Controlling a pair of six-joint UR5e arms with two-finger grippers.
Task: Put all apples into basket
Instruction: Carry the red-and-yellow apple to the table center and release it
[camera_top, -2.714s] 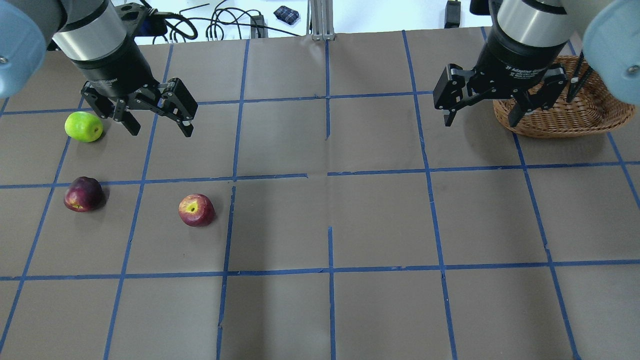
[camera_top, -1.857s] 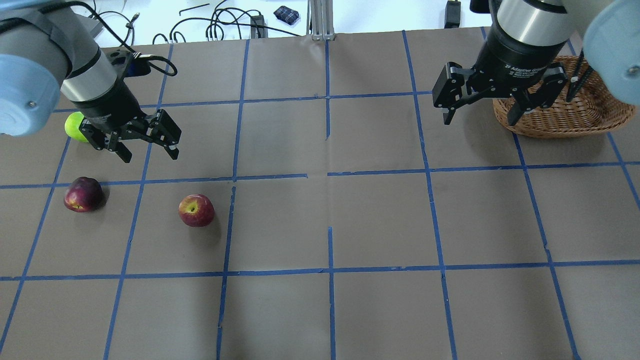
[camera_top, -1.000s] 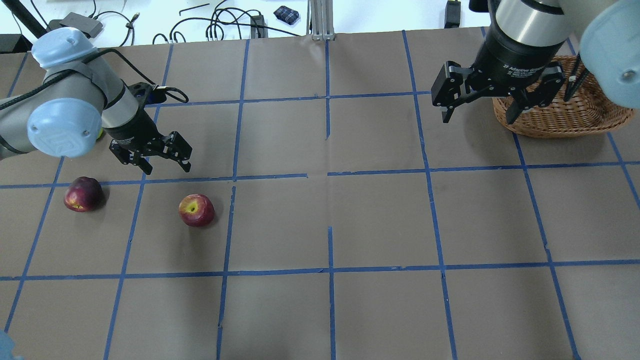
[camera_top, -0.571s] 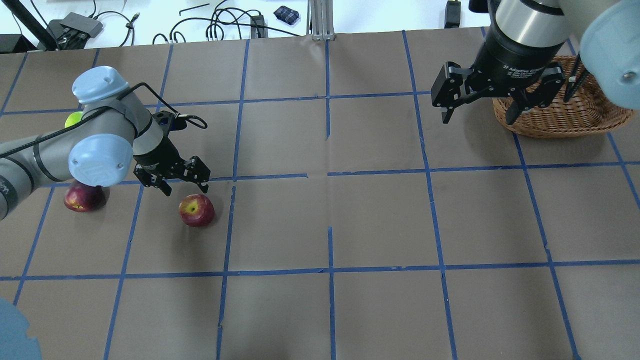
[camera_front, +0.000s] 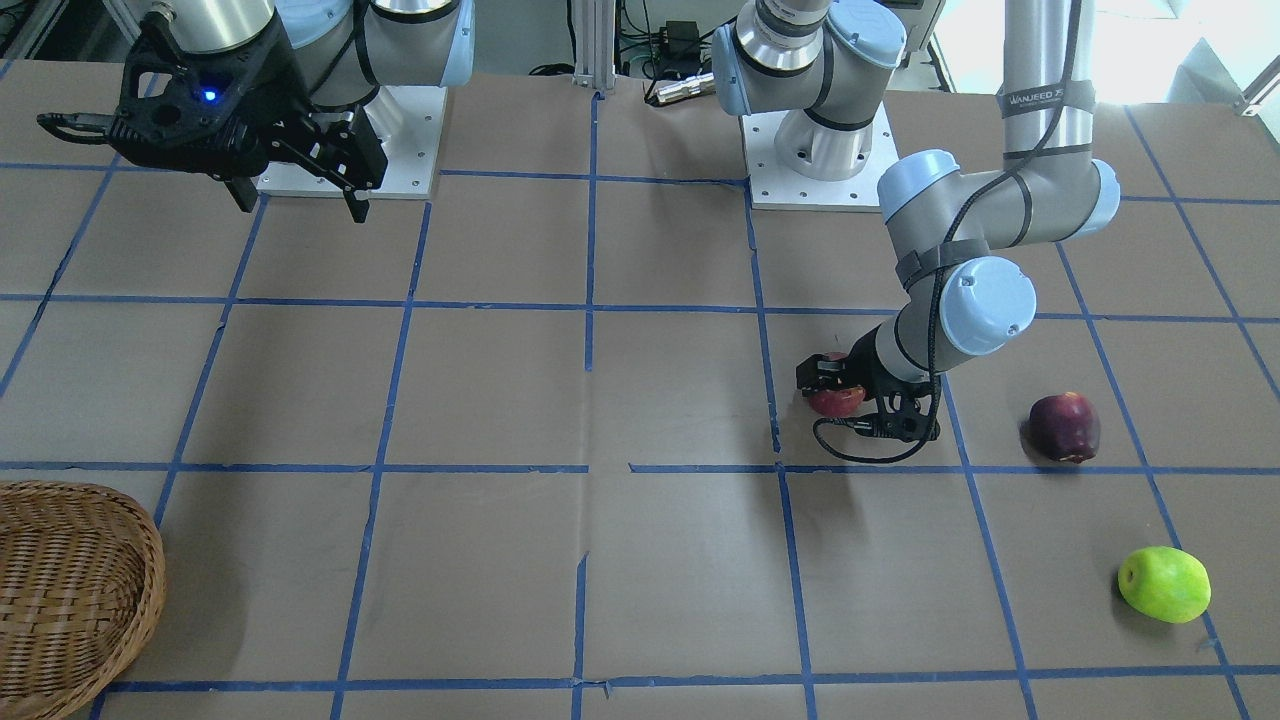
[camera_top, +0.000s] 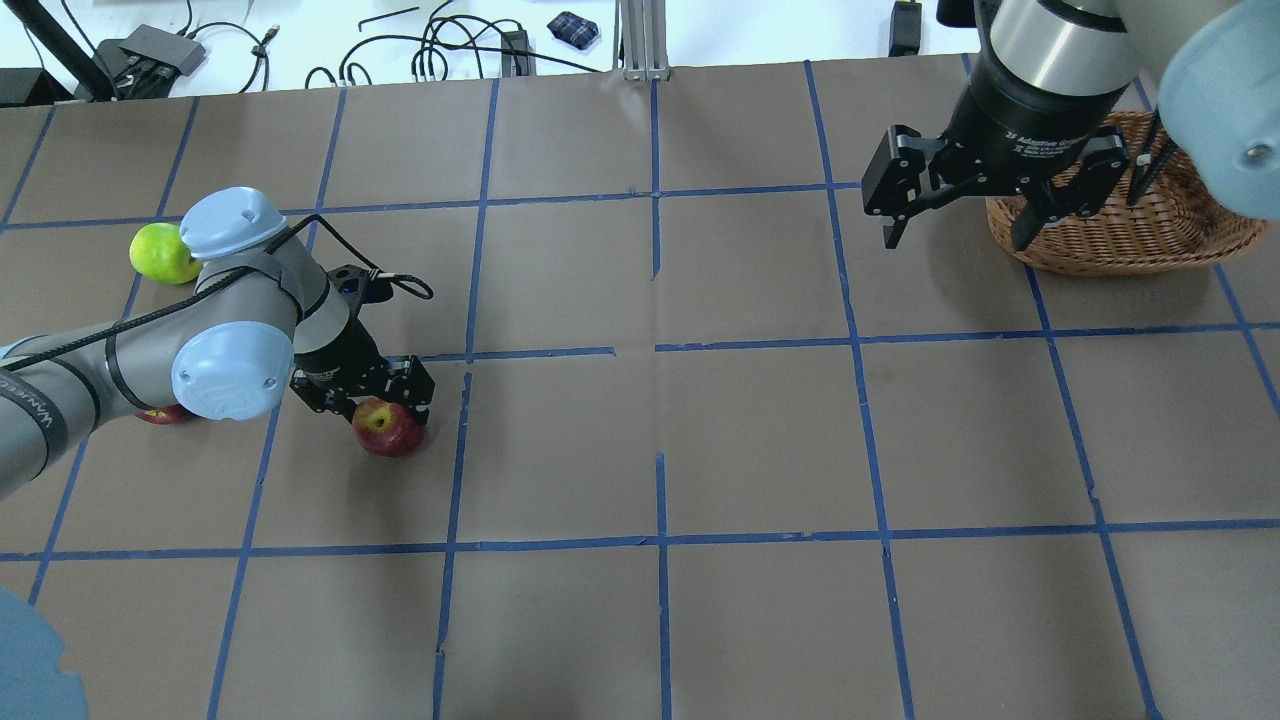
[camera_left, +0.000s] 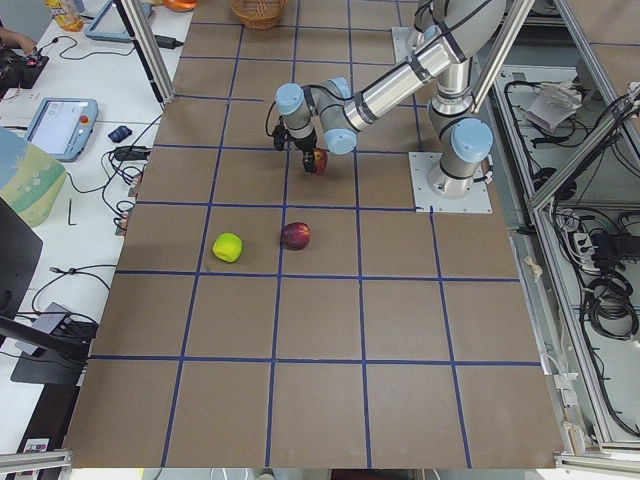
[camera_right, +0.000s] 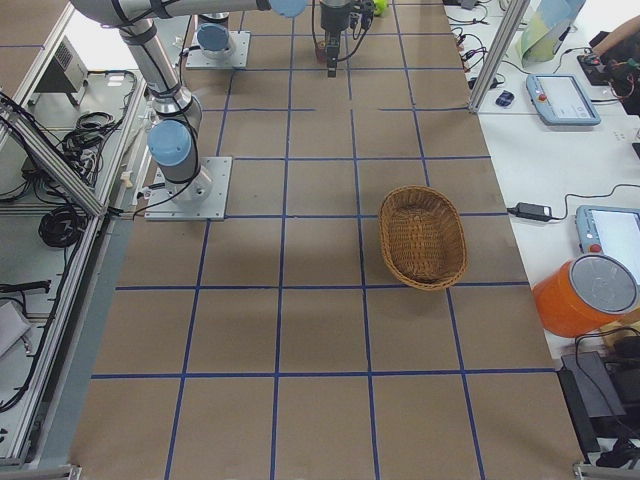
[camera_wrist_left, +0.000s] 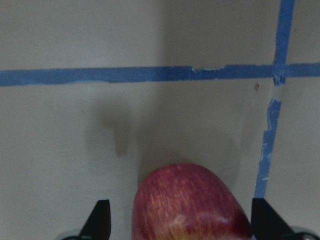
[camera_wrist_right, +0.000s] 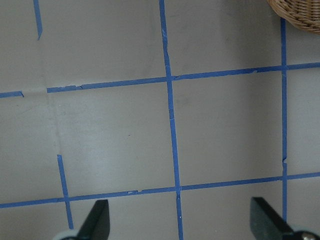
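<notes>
The red apple (camera_top: 390, 432) lies on the table, left of middle. My left gripper (camera_top: 366, 398) is low over it and open. In the left wrist view the apple (camera_wrist_left: 190, 205) sits between the two fingertips (camera_wrist_left: 100, 222). The maroon apple (camera_front: 1065, 425) lies further left, mostly hidden under my left arm in the overhead view. The green apple (camera_top: 158, 252) lies at the far left. The wicker basket (camera_top: 1135, 235) stands at the back right and looks empty (camera_right: 423, 237). My right gripper (camera_top: 955, 238) hangs open and empty beside the basket's left side.
The table is covered in brown paper with a grid of blue tape (camera_top: 655, 345). Cables and small devices (camera_top: 440, 45) lie beyond the far edge. The left gripper's cable (camera_front: 860, 450) loops beside the red apple.
My left arm has swung from beside the green apple towards the near side and dropped, so its open gripper now straddles the red apple. The right arm has hardly moved.
</notes>
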